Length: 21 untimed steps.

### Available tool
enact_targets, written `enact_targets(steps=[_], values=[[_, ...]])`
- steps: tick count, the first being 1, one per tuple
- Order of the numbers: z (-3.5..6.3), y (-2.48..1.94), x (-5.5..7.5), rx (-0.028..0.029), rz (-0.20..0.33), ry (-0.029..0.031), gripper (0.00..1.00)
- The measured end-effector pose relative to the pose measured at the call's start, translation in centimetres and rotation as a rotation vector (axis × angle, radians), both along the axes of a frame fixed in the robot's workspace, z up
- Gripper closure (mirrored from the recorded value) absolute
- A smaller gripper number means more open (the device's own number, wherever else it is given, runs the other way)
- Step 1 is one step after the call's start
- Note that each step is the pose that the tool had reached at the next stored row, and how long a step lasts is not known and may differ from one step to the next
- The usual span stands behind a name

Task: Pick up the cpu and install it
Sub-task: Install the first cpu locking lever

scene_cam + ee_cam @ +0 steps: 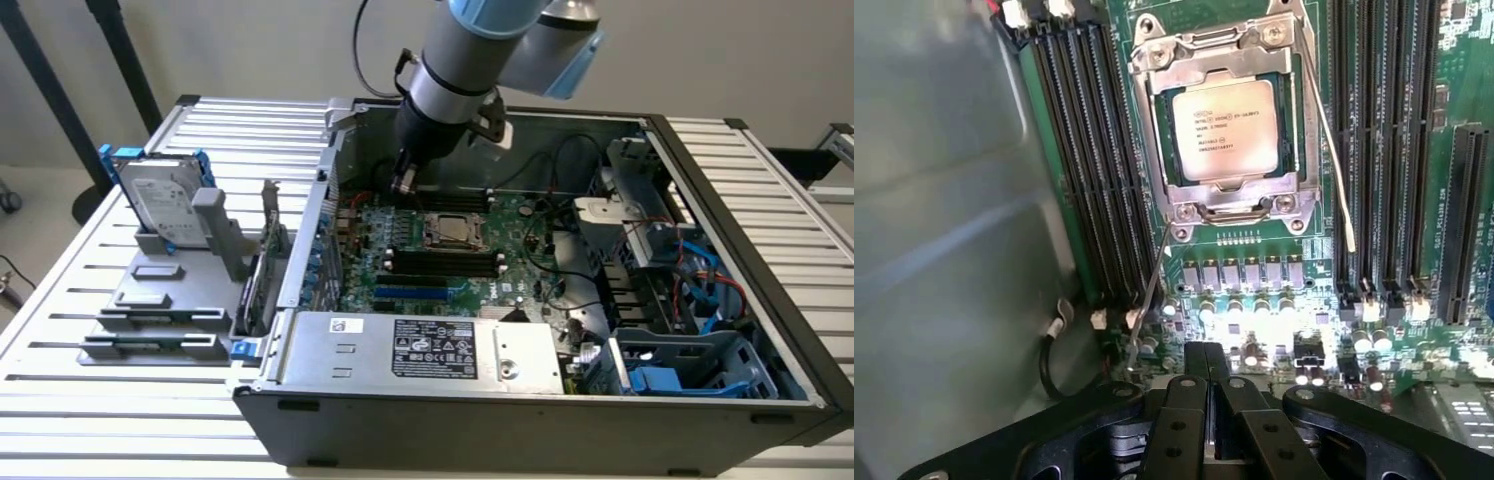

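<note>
You'll find the cpu (1226,128) lying flat in its socket on the motherboard (514,285), under the metal retention frame (1204,45) — already seated, it seems. The gripper (404,183) hangs just beside it, toward the exterior view's left; its fingers (1192,400) are pressed together — holding nothing.

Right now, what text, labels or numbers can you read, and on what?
The cpu lid: several printed lines, too blurred to read.
The power supply, black label: print and symbols, too small.
The white sticker beside it: too small.
The hard drive label: too small.
Nothing can be quoted.
</note>
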<state>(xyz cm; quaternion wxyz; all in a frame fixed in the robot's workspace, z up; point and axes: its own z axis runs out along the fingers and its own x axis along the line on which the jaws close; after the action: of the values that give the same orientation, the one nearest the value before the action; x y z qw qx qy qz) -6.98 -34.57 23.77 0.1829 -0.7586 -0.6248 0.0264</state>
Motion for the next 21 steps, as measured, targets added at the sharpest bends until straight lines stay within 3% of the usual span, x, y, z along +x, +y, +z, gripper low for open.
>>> enact_targets(steps=[12,16,21], values=[[-0.11,0.0,-0.27,0.0027,-0.106,0.0035,0.89],[-0.1,0.0,-0.42,0.0098,-0.135,0.0083,0.89],[-0.05,0.0,-0.65,0.0257,-0.168,0.0177,0.89]])
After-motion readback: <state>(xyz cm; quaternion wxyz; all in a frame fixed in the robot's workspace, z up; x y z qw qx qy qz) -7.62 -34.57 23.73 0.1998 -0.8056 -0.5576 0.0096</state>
